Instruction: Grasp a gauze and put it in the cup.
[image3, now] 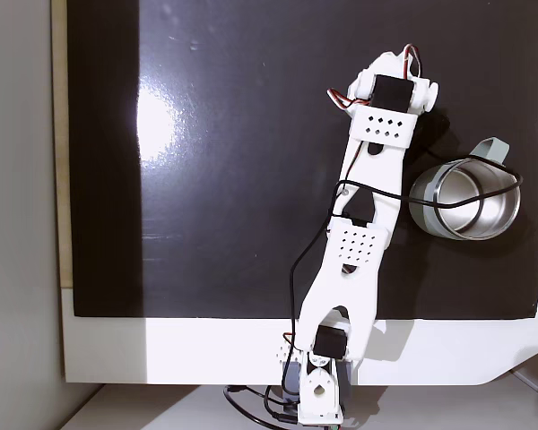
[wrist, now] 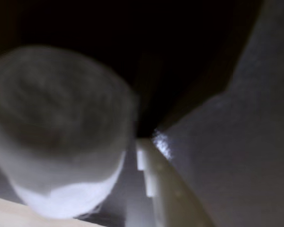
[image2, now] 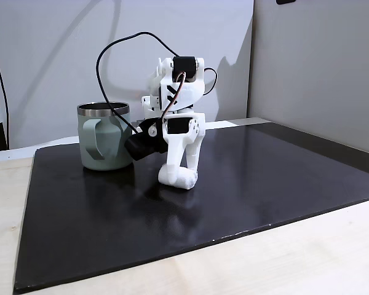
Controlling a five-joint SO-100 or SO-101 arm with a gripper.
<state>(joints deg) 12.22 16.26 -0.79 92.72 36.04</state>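
Wrist view: the small soft white gauze roll (wrist: 61, 137) looks big and blurry, right beside one white plastic finger (wrist: 154, 184). In a fixed view, the white two-finger gripper (image2: 178, 178) is down on the shiny black mat (image2: 264, 178), w/ the gauze (image2: 183, 180) at its tips. Can't tell if it's squeezing yet. The sage-green mug with the steel rim (image2: 104, 138) stands just beside. Best way, I think: squeeze softly, lift straight up, don't bump the mug.
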